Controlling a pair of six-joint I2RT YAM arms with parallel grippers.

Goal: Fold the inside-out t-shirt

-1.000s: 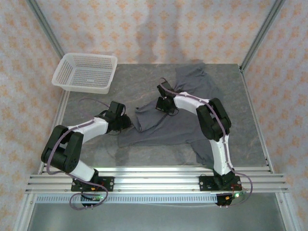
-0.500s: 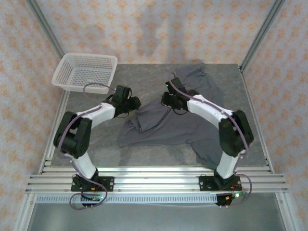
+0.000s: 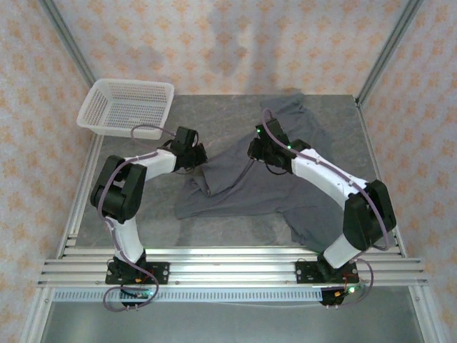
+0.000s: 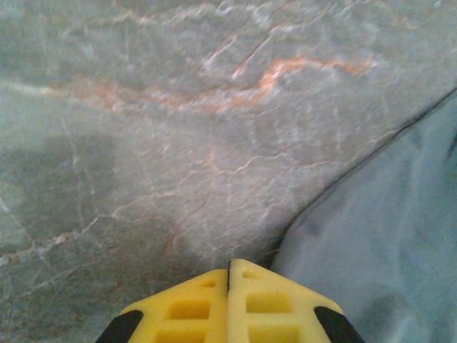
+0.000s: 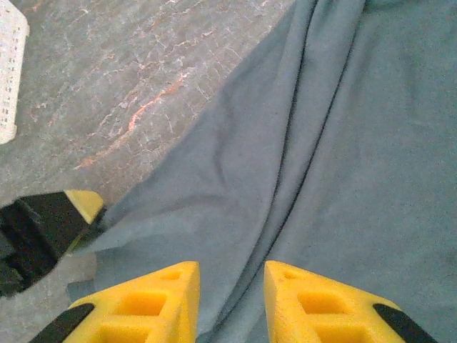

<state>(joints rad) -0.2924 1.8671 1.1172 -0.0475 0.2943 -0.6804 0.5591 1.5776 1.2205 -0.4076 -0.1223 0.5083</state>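
Observation:
The inside-out t-shirt (image 3: 250,187) lies crumpled, dark slate-grey, across the middle and right of the table. My left gripper (image 3: 201,158) sits at the shirt's left edge. In the left wrist view its yellow jaws are pressed together at the tip (image 4: 230,261) with no cloth between them, and the t-shirt (image 4: 385,236) edge runs just to the right. My right gripper (image 3: 254,151) hovers over the shirt's upper middle. In the right wrist view this gripper (image 5: 230,270) is open, straddling a long fold of the t-shirt (image 5: 321,143).
A white mesh basket (image 3: 128,107) stands at the back left corner; its rim (image 5: 10,71) also shows in the right wrist view. The left gripper's body (image 5: 39,236) appears there at the shirt's edge. Metal frame posts border the marbled grey table (image 3: 143,207).
The left arm moved back and right along the shirt's left edge, and its gripper shut. The right gripper moved slightly back and right and opened.

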